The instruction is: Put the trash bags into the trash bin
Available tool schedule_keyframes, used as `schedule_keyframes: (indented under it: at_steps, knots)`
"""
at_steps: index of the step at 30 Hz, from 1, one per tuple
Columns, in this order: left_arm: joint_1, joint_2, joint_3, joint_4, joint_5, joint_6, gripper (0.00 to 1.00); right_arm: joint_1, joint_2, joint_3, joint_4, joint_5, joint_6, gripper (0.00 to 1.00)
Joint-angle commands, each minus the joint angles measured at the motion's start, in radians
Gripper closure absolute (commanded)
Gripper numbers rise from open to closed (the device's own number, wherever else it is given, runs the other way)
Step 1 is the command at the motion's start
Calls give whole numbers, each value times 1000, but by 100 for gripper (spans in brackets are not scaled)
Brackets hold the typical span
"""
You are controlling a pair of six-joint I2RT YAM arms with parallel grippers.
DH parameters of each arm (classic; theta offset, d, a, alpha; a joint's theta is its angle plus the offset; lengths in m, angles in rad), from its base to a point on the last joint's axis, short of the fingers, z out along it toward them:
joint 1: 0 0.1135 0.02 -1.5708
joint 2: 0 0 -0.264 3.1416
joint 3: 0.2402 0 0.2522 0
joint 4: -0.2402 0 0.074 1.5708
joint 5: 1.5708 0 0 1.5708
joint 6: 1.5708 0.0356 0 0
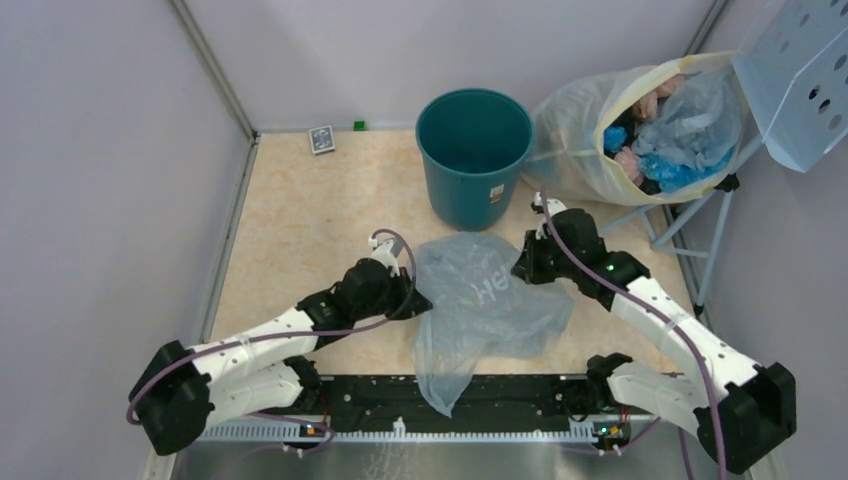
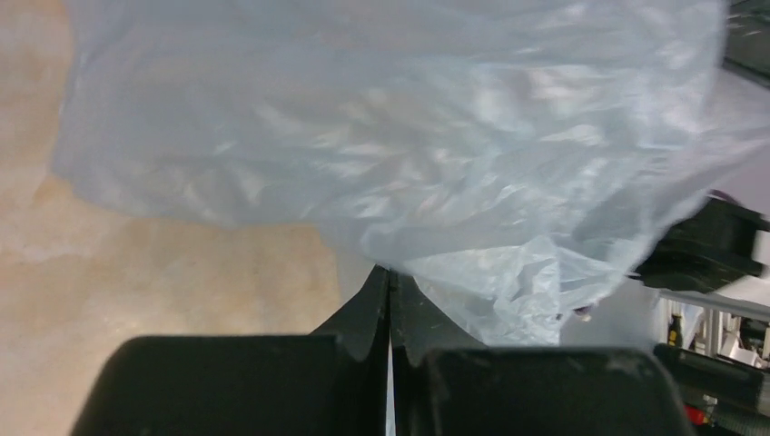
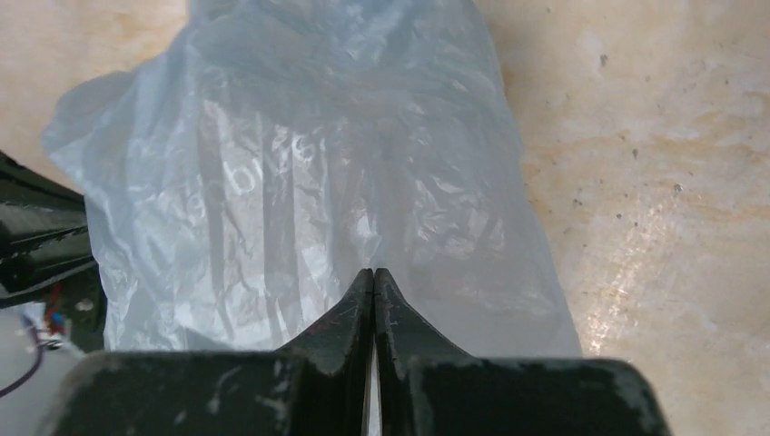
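The trash bag (image 1: 488, 300) is held up off the table, spread and crumpled between the two grippers, at the centre of the top view. Its white lettering is facing up, and its narrow lower end is trailing over the near edge of the table (image 1: 290, 230) onto the black rail (image 1: 380, 400) at the bottom of the frame. It is hanging just below the trash bin (image 1: 473, 150) and is not inside it.

The left gripper (image 2: 389, 275) is meeting the bag's left edge. In the left wrist view its two black jaws are pressing fully together, with the pale-blue film bunching right at their tips, so it appears to be pinching a fold of the bag. The right gripper (image 3: 373, 272) is meeting the bag's upper right edge. Its jaws are likewise pressing together with only a hairline between them, and the film is fanning out from the tips, which suggests it is clamping the plastic too.

The bin is standing upright in the upper centre of the top view, its open mouth showing only its own dark-teal inside and its small white label facing the arms. Just to its right, in the upper right of the frame, a big yellowish sack (image 1: 575, 130) is leaning with its mouth open, and blue and pink bags (image 1: 660, 140) are spilling up inside it.
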Motion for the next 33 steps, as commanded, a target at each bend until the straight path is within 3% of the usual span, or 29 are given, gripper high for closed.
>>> schedule_keyframes:
  at_steps: [1, 8, 13, 19, 24, 28, 33]
  knots:
    - [4, -115, 159, -137, 47, 118, 100, -4, -96, 137, -72, -88, 12, 100]
    - [4, -218, 397, -318, 70, 181, 100, -4, -118, 360, -168, -203, 13, 100]
    - [4, -170, 647, -458, 58, 265, 100, -3, -94, 537, -208, -219, 15, 100]
    - [47, 47, 980, -571, 39, 392, 100, -5, 8, 790, -274, -59, 5, 100]
    - [268, 273, 1185, -543, 306, 406, 100, -5, 90, 961, -288, 124, -6, 100]
    - [330, 437, 1348, -526, 403, 403, 100, -5, 206, 1106, -314, 204, -34, 100]
    - [396, 591, 1444, -454, 484, 337, 100, -7, 326, 1244, -329, 296, -76, 100]
